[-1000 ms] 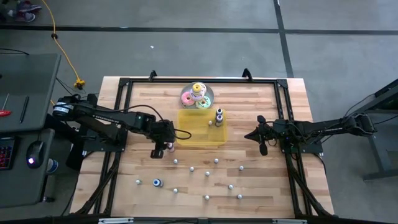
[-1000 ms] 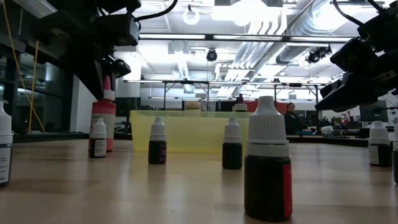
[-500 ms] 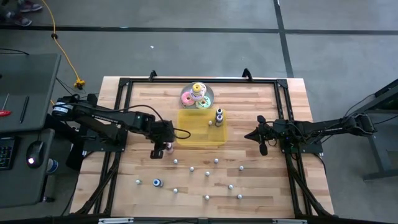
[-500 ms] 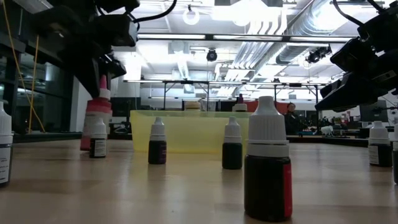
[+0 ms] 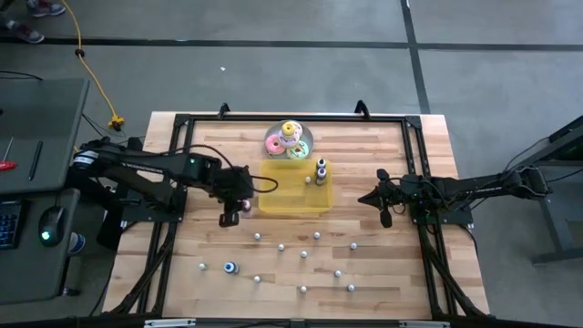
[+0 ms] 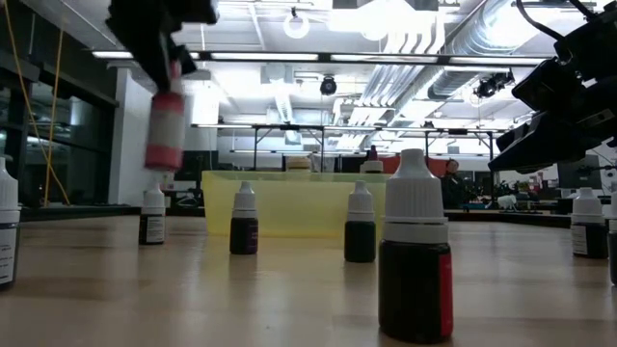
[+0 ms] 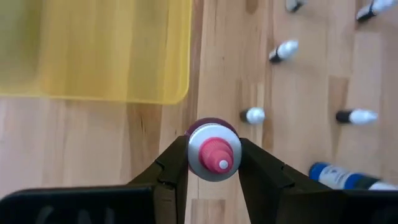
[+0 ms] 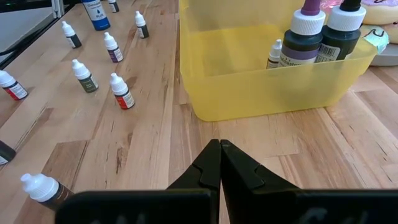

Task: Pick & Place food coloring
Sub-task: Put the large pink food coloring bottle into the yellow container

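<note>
My left gripper (image 5: 230,215) is shut on a pink-capped food coloring bottle (image 6: 165,130) beside the near left corner of the yellow tray (image 5: 296,188). Several tiny food coloring bottles (image 5: 302,252) stand on their bases across the near half of the table, and the low view shows some (image 6: 360,225) close up. Three more bottles (image 8: 306,36) stand inside the tray. My right gripper (image 5: 383,209) hovers shut to the right of the tray, touching nothing. My left gripper pinches the pink-capped bottle between its two fingers (image 7: 177,165) at the white shoulder just below the cap (image 7: 214,154). The fingers come from above, pointing down. The bottle hangs below them, nearly upright, its base (image 6: 164,160) lifted clear of the table.
A plate of pastel ring toys (image 5: 290,139) sits just beyond the tray's far edge. A larger blue bottle (image 5: 230,267) stands near the table's near left part. A black frame (image 5: 182,123) runs along the table's edges. Bare wood lies left of the tray.
My left gripper has risen, carrying the pink-capped bottle with it. The bottle stood on the table a second ago and now hangs clear above it. My right arm has kept still.
</note>
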